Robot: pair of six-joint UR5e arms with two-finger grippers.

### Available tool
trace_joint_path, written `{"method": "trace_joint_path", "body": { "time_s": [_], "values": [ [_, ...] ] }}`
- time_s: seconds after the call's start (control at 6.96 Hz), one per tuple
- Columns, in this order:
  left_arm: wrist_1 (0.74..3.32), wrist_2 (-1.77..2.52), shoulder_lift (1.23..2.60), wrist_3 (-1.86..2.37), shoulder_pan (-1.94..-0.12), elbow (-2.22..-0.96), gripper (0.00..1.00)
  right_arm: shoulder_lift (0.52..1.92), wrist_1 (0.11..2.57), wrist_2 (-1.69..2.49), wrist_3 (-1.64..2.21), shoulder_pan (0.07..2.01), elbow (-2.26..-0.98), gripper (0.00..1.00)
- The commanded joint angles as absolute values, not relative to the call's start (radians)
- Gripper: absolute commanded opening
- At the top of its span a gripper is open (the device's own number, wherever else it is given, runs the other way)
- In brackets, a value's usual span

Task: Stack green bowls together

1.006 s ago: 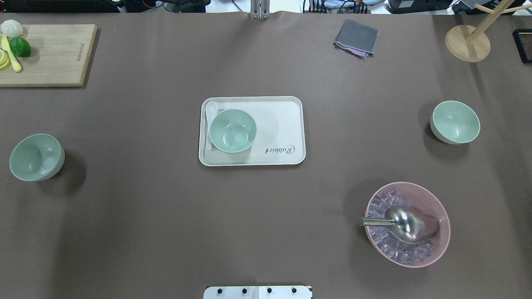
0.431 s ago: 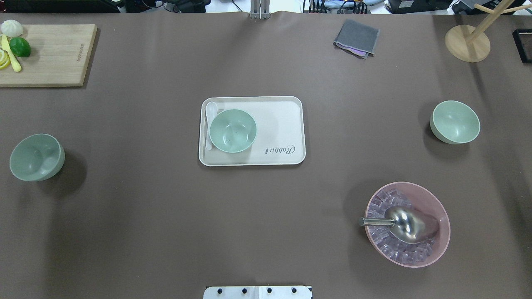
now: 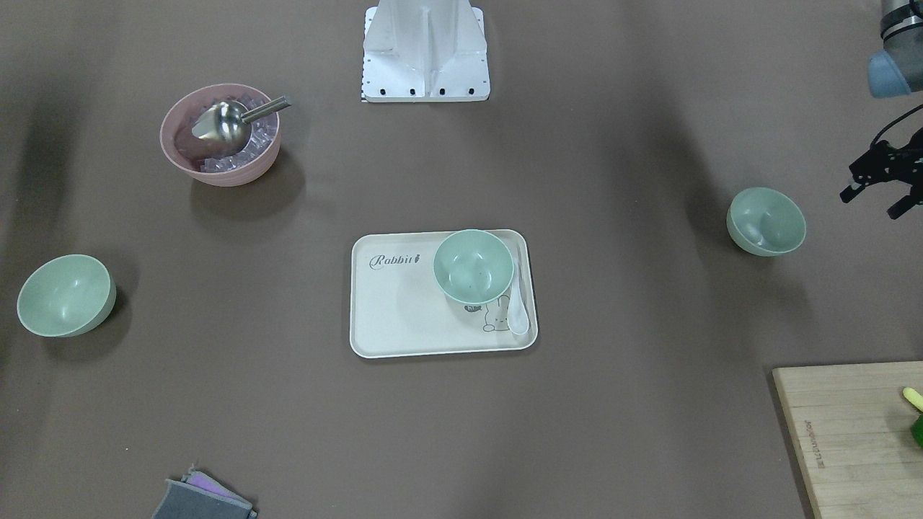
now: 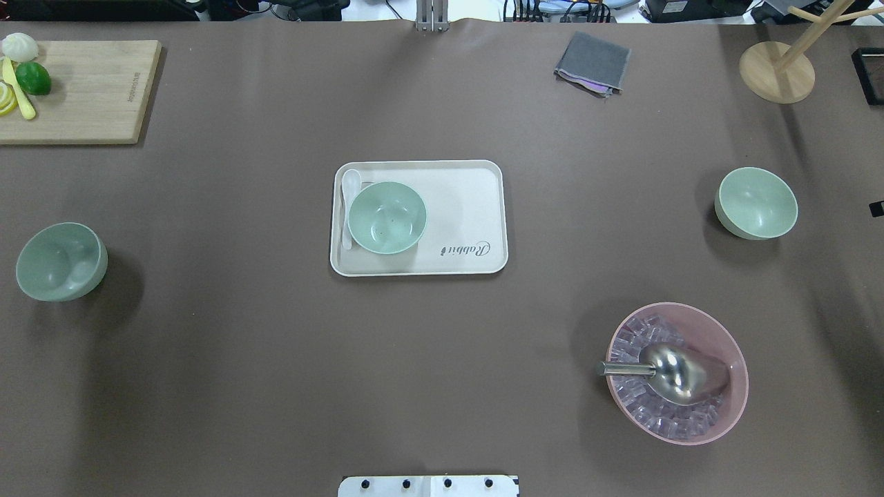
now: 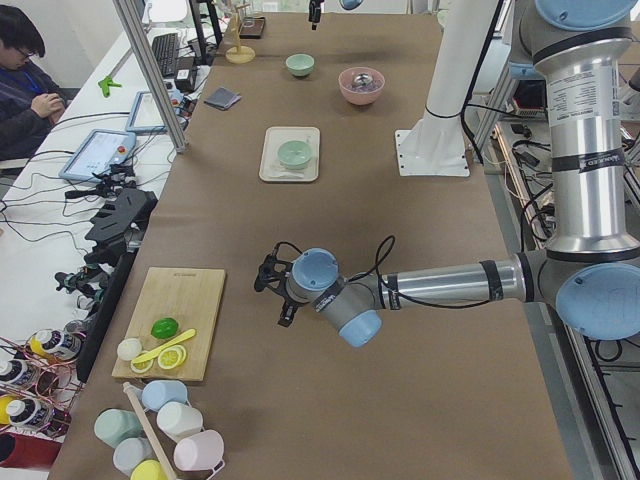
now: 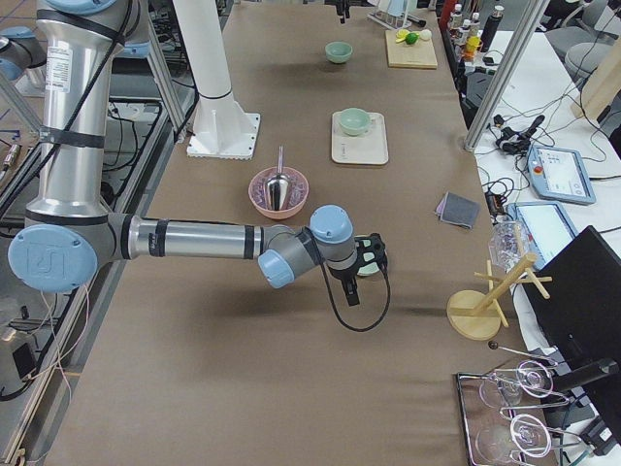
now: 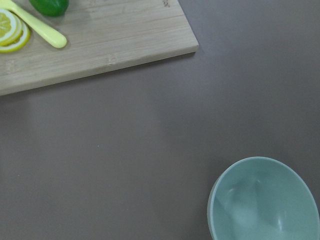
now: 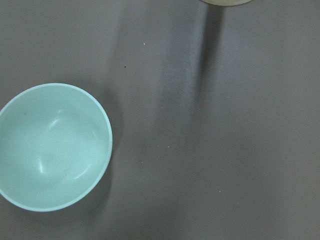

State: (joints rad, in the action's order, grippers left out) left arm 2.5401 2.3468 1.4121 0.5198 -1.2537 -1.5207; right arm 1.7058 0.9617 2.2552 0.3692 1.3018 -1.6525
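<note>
Three pale green bowls stand apart. One bowl [image 4: 61,261] is at the table's left and also shows in the left wrist view [image 7: 265,200]. One bowl [image 4: 386,217] sits on the cream tray [image 4: 469,207]. One bowl [image 4: 756,203] is at the right and also shows in the right wrist view [image 8: 52,145]. My left gripper [image 3: 872,203] hovers just outside the left bowl [image 3: 766,221], its jaws apart and empty. Of my right gripper [image 6: 364,257] only a black tip [image 4: 876,207] shows overhead, beside the right bowl. It is open.
A pink bowl [image 4: 677,373] of ice with a metal scoop stands front right. A white spoon [image 4: 349,200] lies on the tray. A cutting board [image 4: 83,90] with lime and lemon is far left, a grey cloth [image 4: 592,63] and a wooden stand [image 4: 777,72] far right.
A black tip of the right gripper has come into the overhead view at the right edge. The bowls have not moved.
</note>
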Motion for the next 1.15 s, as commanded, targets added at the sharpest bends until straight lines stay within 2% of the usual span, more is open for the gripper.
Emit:
{"method": "trace_joint_path", "body": {
  "time_s": [0.0,0.14,0.29,0.43,1.01],
  "values": [
    [2.542,2.231,1.417,0.61,-1.132,-1.525,0.93,1.701,0.945,2.221,0.407,1.266,-1.651,1.0],
    [2.54,2.212,1.428,0.611,-1.103,-1.522,0.78,1.703,0.943,2.221,0.407,1.266,-1.651,1.0],
    [2.54,2.204,1.428,0.607,-1.082,-1.52,0.51,1.703,0.936,2.221,0.407,1.266,-1.649,1.0],
    [2.54,2.201,1.43,0.607,-1.063,-1.519,0.4,1.703,0.936,2.221,0.407,1.266,-1.648,1.0],
    [2.54,2.183,1.43,0.6,-1.06,-1.513,0.17,1.701,0.936,2.221,0.407,1.266,-1.646,1.0]
  ]
}}
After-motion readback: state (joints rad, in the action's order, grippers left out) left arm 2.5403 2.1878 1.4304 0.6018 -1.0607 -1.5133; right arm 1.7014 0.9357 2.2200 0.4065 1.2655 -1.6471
